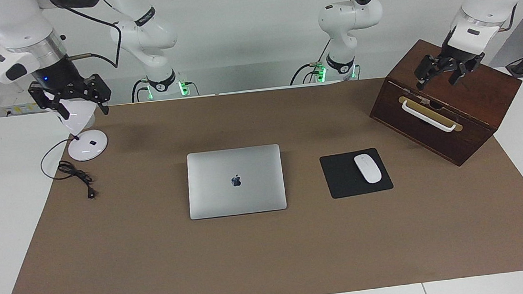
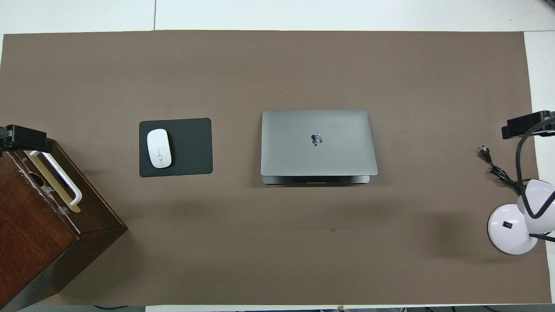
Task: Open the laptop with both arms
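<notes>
Mid-bench on the brown mat [image 1: 158, 272]: laptop [image 1: 235, 181], lid slightly open, untouched, black mouse pad [image 1: 344, 180] with white mouse [image 1: 368, 168] beside it toward the left arm's end. Left gripper [image 1: 444, 74] hovering over the wooden box [image 1: 472, 98], fingers spread, empty. Right gripper [image 1: 70, 100] raised over the white desk lamp [image 1: 87, 145], well apart from laptop; fingers spread.

I see an evenly lit, bright scene under soft light from overhead, with both views sharp across the whole table. Faint, blurry shadows of the raised arms lie on the brown mat [image 2: 277, 242] nearer the robots. The laptop [image 1: 235, 181] lid shows a mild sheen without glare. The white wall is slightly washed out in the facing view.
</notes>
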{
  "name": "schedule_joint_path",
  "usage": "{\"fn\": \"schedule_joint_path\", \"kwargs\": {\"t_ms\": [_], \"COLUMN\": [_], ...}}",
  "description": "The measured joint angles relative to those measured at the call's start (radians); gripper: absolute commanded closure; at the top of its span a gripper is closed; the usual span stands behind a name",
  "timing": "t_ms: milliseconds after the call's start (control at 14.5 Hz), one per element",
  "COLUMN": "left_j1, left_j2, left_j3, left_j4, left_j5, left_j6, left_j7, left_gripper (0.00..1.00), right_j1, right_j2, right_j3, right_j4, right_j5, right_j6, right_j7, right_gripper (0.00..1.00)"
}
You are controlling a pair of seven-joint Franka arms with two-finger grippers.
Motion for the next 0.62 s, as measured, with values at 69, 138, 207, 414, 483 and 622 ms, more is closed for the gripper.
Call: {"fn": "schedule_joint_path", "kwargs": {"t_ms": [69,138,207,414,483,622], "left_j1": [0.000,0.000,0.000,0.000,0.000,0.000], "left_j2": [0.000,0.000,-0.001,-0.001,-0.001,-0.001], "left_j3": [0.000,0.000,0.000,-0.003,-0.003,-0.003], "left_j4": [0.000,0.000,0.000,0.000,0.000,0.000], "left_j5": [0.000,0.000,0.000,0.000,0.000,0.000], "left_j6": [0.001,0.003,0.004,0.005,0.005,0.005], "left_j7": [0.000,0.000,0.000,0.000,-0.001,-0.001], "left_gripper": [0.00,0.00,0.00,0.00,0.00,0.00], "right_j1": [0.000,0.000,0.000,0.000,0.000,0.001], "right_j2": [0.000,0.000,0.001,0.001,0.001,0.001], "right_j3": [0.000,0.000,0.000,0.000,0.000,0.001], "right_j4": [0.000,0.000,0.000,0.000,0.000,0.000], "right_j5": [0.000,0.000,0.000,0.000,0.000,0.000], "right_j6": [0.001,0.002,0.004,0.007,0.007,0.007], "right_j7": [0.000,0.000,0.000,0.000,0.000,0.000], "right_gripper": [0.00,0.00,0.00,0.00,0.00,0.00]}}
